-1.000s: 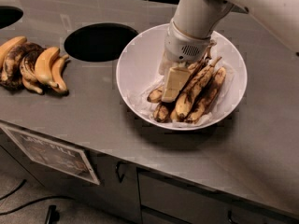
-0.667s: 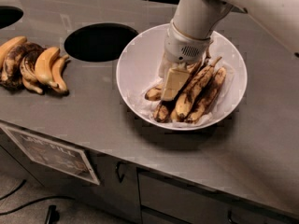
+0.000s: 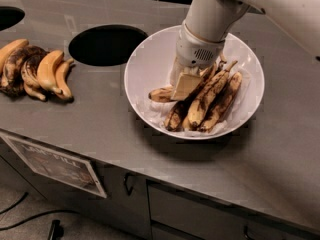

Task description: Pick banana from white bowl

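Note:
The white bowl (image 3: 145, 69) sits on the grey counter, lined with crinkled paper, and holds several overripe bananas. The banana (image 3: 208, 96), long, slim and dull yellow with brown-black streaks, lies diagonally in the bowl with its dark stem pointing up right. A darker, shorter banana (image 3: 175, 116) lies to its left, and another streaked one (image 3: 223, 101) to its right. My gripper (image 3: 186, 88) reaches down from the white arm into the bowl. It rests among the bananas' upper left ends, next to a small banana (image 3: 159, 94).
A round hole (image 3: 106, 45) opens in the counter left of the bowl. A bunch of plump yellow-and-black bananas (image 3: 35, 71) lies at the far left. Part of a second hole (image 3: 7, 16) shows at the top left. The counter's front edge has cabinet doors below.

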`<state>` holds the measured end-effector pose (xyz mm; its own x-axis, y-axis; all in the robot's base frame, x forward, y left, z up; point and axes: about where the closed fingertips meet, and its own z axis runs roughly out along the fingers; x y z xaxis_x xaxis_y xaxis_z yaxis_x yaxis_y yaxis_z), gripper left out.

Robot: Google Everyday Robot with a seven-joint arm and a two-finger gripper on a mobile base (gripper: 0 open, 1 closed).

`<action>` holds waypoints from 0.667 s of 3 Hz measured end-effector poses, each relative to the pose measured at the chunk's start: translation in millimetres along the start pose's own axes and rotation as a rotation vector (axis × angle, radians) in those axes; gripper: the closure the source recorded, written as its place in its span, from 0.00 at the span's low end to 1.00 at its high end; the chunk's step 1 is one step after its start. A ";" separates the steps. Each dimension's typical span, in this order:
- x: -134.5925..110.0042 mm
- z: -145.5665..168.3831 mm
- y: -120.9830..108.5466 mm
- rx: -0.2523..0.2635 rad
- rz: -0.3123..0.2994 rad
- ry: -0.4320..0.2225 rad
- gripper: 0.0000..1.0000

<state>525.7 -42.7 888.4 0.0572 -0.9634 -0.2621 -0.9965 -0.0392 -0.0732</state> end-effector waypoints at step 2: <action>-0.1 -0.2 0.1 0.001 0.000 0.000 1.00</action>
<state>525.6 -42.7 888.6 0.0573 -0.9634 -0.2620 -0.9965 -0.0392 -0.0737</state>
